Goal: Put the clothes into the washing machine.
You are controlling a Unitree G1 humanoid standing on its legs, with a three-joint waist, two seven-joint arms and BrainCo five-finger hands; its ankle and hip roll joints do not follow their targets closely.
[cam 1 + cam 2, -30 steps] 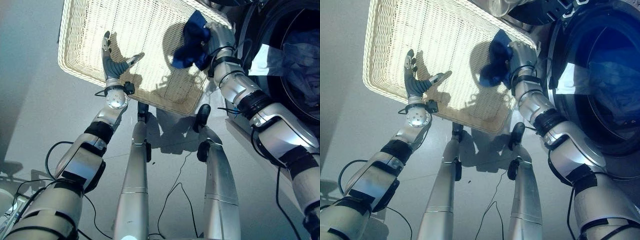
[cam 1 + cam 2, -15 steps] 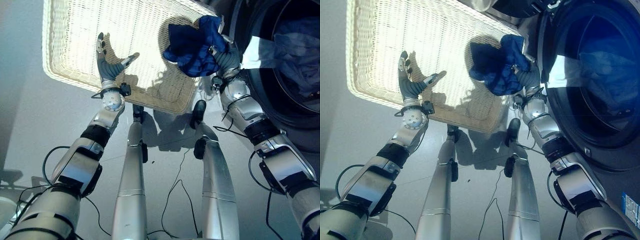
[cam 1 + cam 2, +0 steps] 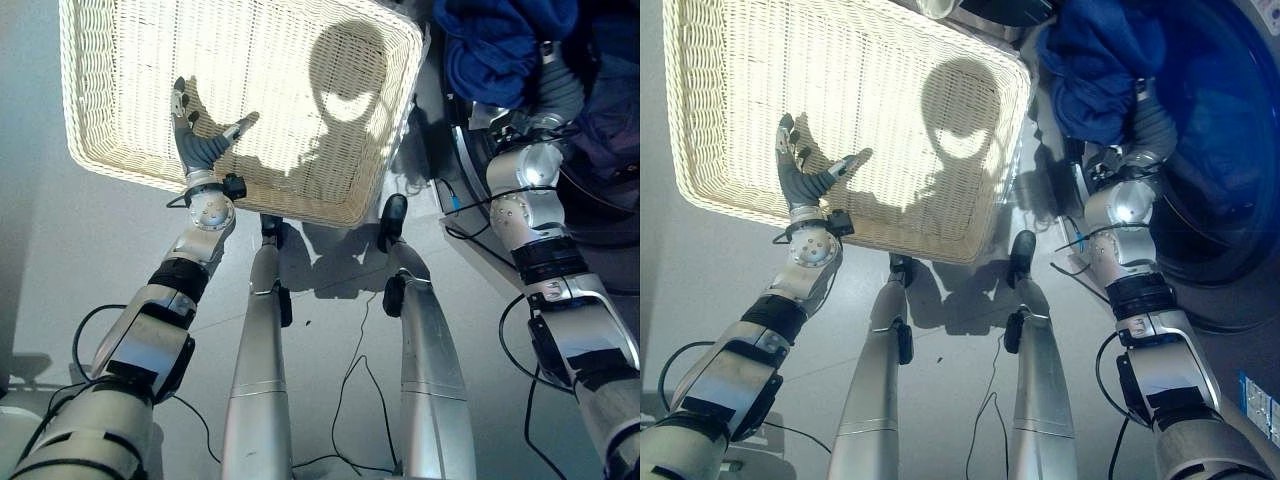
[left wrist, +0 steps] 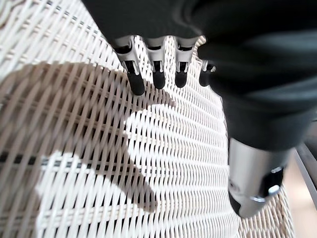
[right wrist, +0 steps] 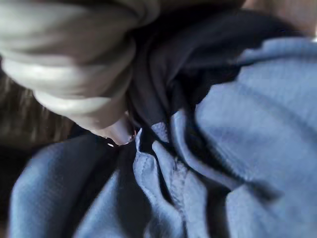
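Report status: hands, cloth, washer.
Right hand shut on blue cloth, at the washer opening. Left hand open over the wicker basket, holding nothing. Nothing seen blocking the opening.

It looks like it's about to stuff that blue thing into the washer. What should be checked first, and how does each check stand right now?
1. Blue garment held by the right hand: ok, the bundle hangs from the raised hand.
2. How firm the hold is: cannot tell, the cloth covers the fingers.
3. Washing machine opening free: ok, the drum is open, with cloth already inside.
4. Garment lined up with the opening: ok, it sits at the drum's near edge, though part still hangs outside.
5. Wicker basket emptied: ok, no clothes show on its weave.
6. Left hand out of the way: ok, it hovers open over the basket, holding nothing.
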